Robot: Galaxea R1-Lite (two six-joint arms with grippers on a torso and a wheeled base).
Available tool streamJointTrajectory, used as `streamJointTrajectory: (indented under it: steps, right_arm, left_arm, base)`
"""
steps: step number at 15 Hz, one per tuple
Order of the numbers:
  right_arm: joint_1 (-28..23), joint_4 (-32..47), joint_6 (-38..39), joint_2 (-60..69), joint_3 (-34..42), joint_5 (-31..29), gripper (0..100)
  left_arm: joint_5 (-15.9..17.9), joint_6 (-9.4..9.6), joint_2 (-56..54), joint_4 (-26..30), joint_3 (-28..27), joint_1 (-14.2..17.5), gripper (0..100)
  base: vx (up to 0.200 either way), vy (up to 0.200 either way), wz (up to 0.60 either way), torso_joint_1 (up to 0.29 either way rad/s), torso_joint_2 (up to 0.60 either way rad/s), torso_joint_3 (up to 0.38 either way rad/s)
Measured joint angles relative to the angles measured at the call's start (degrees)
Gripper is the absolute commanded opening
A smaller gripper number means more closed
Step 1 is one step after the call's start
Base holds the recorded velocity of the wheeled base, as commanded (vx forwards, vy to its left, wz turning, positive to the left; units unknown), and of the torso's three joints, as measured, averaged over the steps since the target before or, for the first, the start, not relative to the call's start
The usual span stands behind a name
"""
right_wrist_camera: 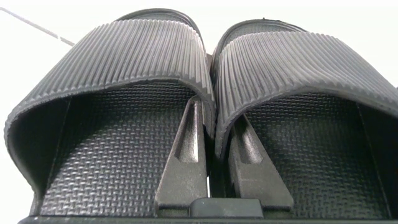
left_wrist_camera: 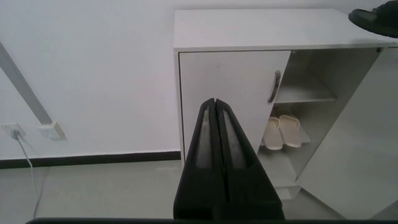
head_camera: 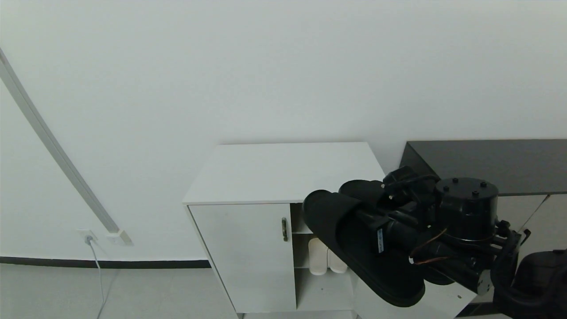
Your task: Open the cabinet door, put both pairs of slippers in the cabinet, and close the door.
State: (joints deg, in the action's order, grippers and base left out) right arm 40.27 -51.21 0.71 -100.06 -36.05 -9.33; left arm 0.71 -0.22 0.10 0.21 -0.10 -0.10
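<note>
Black slippers (head_camera: 354, 248), pinched together by the right gripper (right_wrist_camera: 214, 162), hang before the open cabinet (head_camera: 283, 173); white slippers (left_wrist_camera: 283, 130) sit shelved inside. Left gripper (left_wrist_camera: 215, 124) closed, empty. Stowing and door-closing remain.

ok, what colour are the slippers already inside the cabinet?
The shelf slippers are cream; the left wrist view shows them best.
</note>
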Motion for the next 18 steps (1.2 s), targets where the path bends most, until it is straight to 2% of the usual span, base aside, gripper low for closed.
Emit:
streamJointTrajectory:
  steps: [3,6,13,18]
  right_arm:
    - [0.5,0.0,0.0,0.5,0.7,0.0,0]
    - [0.7,0.0,0.0,0.8,1.2,0.0,0]
    - [0.9,0.0,0.0,1.0,1.5,0.0,0]
    - [0.9,0.0,-0.6,1.0,1.7,0.0,0]
  left_arm:
    - [0.0,-0.02,0.0,0.0,0.0,0.0,0]
    - [0.0,-0.02,0.0,0.0,0.0,0.0,0]
    - [0.0,-0.02,0.0,0.0,0.0,0.0,0]
    - [0.0,-0.02,0.0,0.0,0.0,0.0,0]
  base:
    - [0.0,0.0,0.0,-0.019,0.03,0.032]
    - [0.0,0.0,0.0,-0.142,0.32,0.17]
    - [0.0,0.0,0.0,-0.161,0.37,0.21]
    - [0.0,0.0,0.0,-0.222,0.53,0.3]
